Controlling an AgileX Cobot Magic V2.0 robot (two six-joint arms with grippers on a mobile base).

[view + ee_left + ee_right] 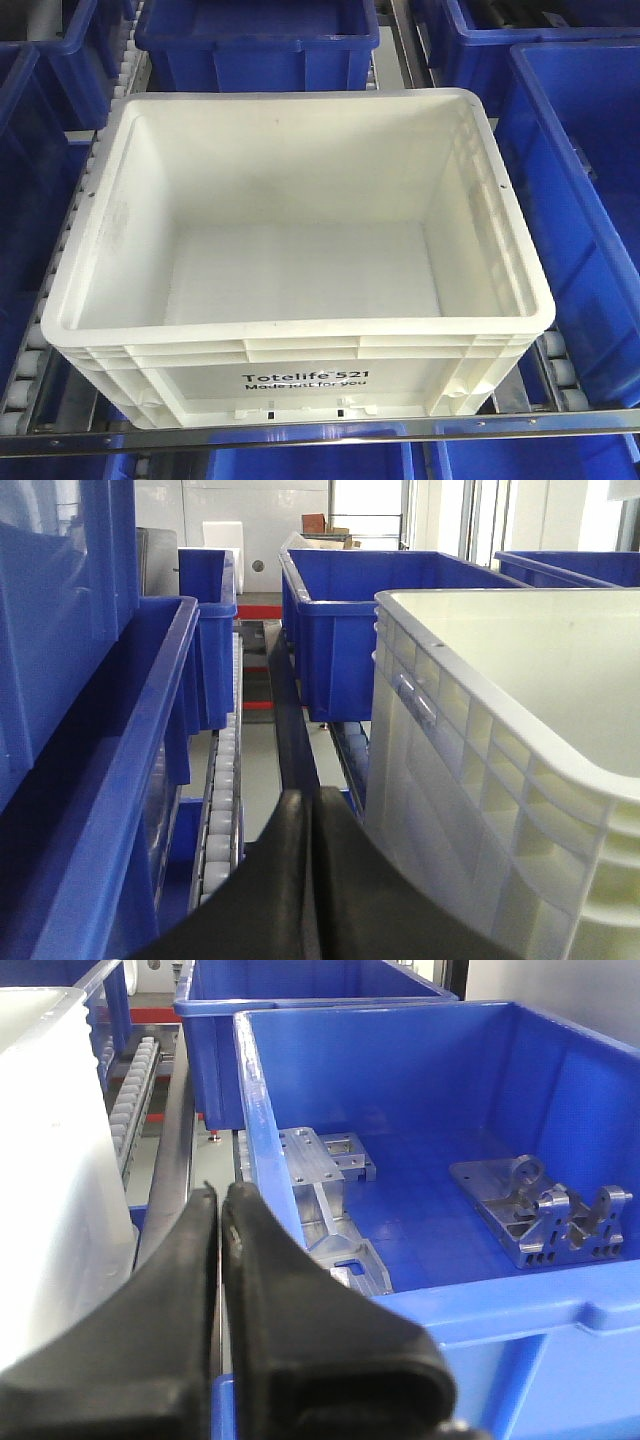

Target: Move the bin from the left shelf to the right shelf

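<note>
The white bin [300, 290] sits empty on the roller shelf in the front view, with black print "Totelife 521" on its near wall. No gripper shows in that view. In the left wrist view my left gripper [312, 798] is shut and empty, in the gap just left of the bin's ribbed side wall [470, 780]. In the right wrist view my right gripper [220, 1200] is shut and empty, in the gap between the bin's right wall [50, 1160] and a blue bin [440, 1160].
Blue bins surround the white one: behind [255, 40], right [590, 200] and left [25, 180]. The right blue bin holds metal parts [540, 1215]. Roller tracks [220, 790] run along both sides. A metal front rail [300, 432] edges the shelf.
</note>
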